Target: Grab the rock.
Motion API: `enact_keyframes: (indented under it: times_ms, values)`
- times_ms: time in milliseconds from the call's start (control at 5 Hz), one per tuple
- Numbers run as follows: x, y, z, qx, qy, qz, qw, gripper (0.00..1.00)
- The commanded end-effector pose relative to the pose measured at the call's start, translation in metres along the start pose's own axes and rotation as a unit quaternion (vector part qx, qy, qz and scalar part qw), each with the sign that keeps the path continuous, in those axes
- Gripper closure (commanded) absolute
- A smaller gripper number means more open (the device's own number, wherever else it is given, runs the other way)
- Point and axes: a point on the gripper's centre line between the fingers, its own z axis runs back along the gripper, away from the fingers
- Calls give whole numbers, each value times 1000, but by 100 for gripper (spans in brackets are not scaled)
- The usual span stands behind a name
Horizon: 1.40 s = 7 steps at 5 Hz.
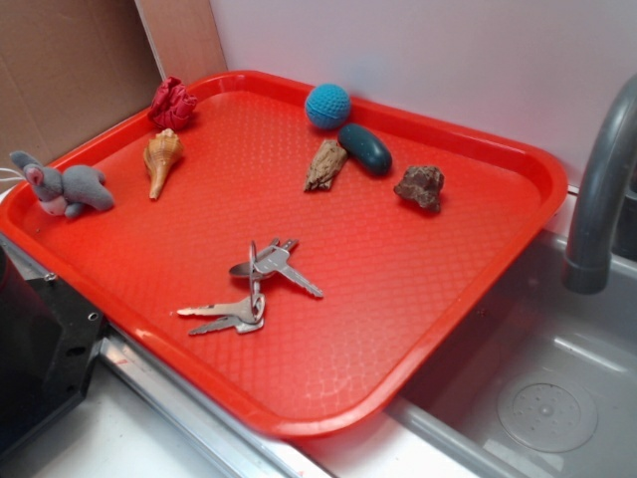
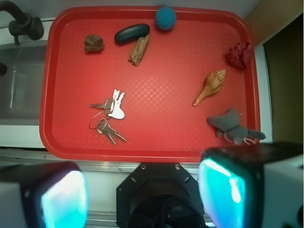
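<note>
The gripper [image 2: 142, 194] hangs high over the near edge of the red tray [image 2: 52, 137], its 2 fingers spread wide and empty. The rock [image 2: 94, 43] lies far ahead and to its left, near the tray's far corner. The likely slip is aiming wrong: the dark pebble [image 2: 131, 33] and the bark-like piece [image 2: 138, 50] sit just beside the rock, and a skewed descent could close on either.

Rock [image 1: 419, 186] rough, matt; tray [image 1: 418, 299] textured plastic; keys [image 1: 254, 289] shiny metal.
</note>
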Motion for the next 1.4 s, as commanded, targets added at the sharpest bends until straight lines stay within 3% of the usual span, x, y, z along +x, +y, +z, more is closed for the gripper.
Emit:
enact_keyframes:
  times_ms: [0,200,400,800,1000,1200]
  values:
    - [0,0,0,0,0,0,1000,0]
    - [20,2,-25,1,-10,-38,999,0]
    - [64,-13,-81,-5,-19,-122,992,0]
    - [153,-37,-149,-10,-17,-208,978,0]
    - [198,-63,-168,-16,-27,-261,965,0]
    - [203,-79,-191,-9,-14,-309,951,0]
